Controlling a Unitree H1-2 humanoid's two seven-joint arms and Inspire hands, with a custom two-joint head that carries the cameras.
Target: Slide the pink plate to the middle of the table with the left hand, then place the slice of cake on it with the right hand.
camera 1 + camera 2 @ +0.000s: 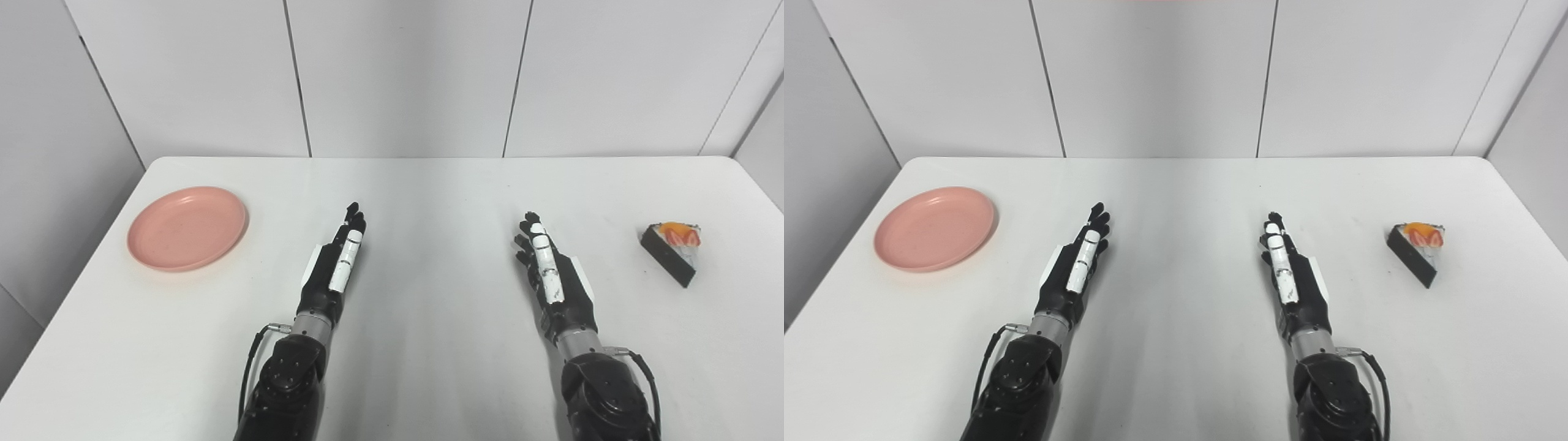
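Nothing is begun: both hands, left hand [335, 266] and right hand [551, 269], are held wide and empty; the round pink plastic plate [187, 228] (well left of the left hand, on the white desk [429, 196]) must be reached first.

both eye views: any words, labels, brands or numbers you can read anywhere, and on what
None: no readable text in either view.
pink plate: plain, no print.
slice of cake: fruit on top, no label.
left hand and right hand: white patches, no lettering.
table and wall panels: blank.
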